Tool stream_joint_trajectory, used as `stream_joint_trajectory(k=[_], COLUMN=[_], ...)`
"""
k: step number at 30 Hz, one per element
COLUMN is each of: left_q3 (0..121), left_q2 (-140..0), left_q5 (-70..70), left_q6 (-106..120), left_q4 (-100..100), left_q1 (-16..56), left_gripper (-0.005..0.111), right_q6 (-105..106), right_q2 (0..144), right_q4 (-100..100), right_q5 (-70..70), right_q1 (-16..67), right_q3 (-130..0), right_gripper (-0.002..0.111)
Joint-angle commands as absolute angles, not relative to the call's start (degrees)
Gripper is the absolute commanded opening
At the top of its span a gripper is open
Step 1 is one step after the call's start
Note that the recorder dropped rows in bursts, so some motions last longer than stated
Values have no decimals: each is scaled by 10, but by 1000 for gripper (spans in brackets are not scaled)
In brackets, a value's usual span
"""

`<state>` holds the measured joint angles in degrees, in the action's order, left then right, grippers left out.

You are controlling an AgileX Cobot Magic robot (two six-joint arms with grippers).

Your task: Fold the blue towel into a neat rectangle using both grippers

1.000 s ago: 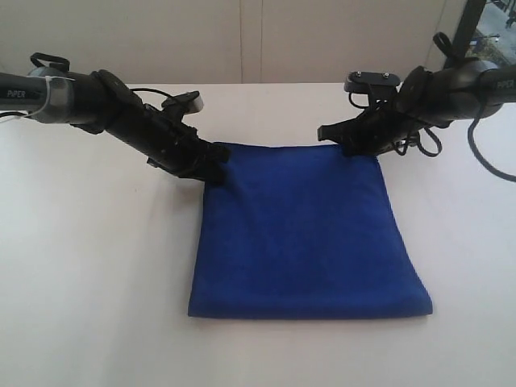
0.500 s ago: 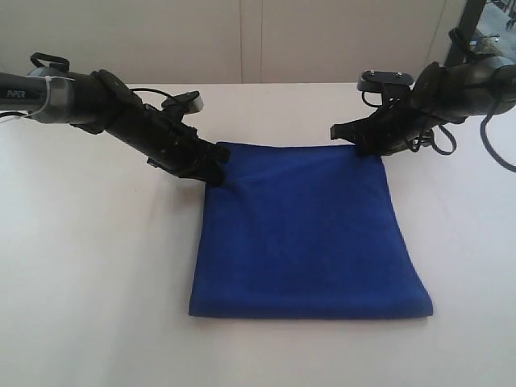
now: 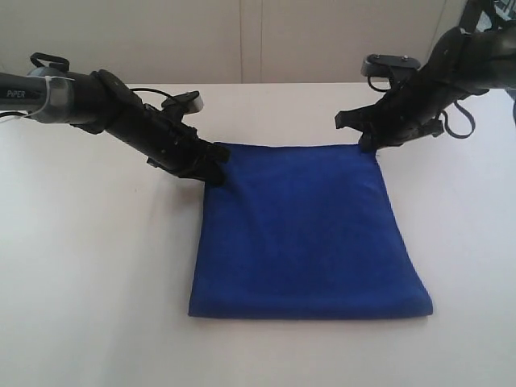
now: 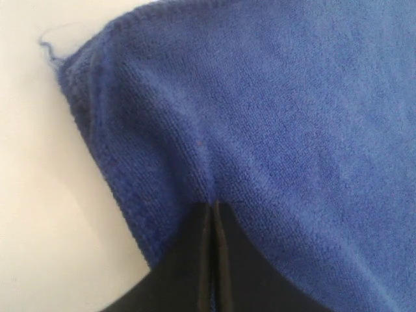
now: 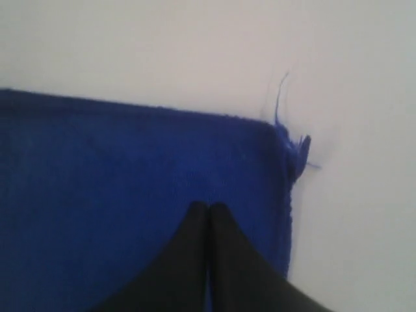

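Note:
The blue towel [image 3: 306, 234] lies flat on the white table as a folded rectangle. My left gripper [image 3: 216, 168] rests low on its far left corner. In the left wrist view its fingers [image 4: 213, 205] are shut, and the towel [image 4: 292, 97] puckers into a crease at their tips, so a pinch of cloth is held. My right gripper [image 3: 367, 145] sits at the far right corner. In the right wrist view it [image 5: 208, 207] is shut over the towel [image 5: 97, 195] with nothing between the fingers. A loose thread [image 5: 283, 97] sticks out of that corner.
The white table [image 3: 97, 282] spreads out on all sides of the towel. A pale wall [image 3: 242, 40] runs behind the table's far edge. Black cables [image 3: 455, 121] hang from the right arm.
The right arm has shifted to the right and risen a little, its gripper now at the towel's far right corner. The left arm and the towel have not moved.

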<state>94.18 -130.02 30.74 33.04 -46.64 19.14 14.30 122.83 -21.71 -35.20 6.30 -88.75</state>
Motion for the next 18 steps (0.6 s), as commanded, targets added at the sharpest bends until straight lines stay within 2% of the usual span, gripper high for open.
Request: stream_joint_trajectory(k=[1,6,12,18], left_q3=[933,933,933,933], left_q2=[-1309,-1309,-1309,-1309], left_q5=[313,313,313,313], left_q6=[327,327,327,327], left_q4=[-427,-427,-427,-427], left_q1=[191,191,191,191], left_gripper=[0,0,0,0], right_q6=[148,141,36,26], right_q2=[1241,1267,1268,1268], right_q4=[-214,-190,-68,-50], right_q5=[-389,-393,-416,-433], right_q1=[60,59,56,56], right_q3=[-886,-886,-886,-886], right_gripper=[0,0,0,0])
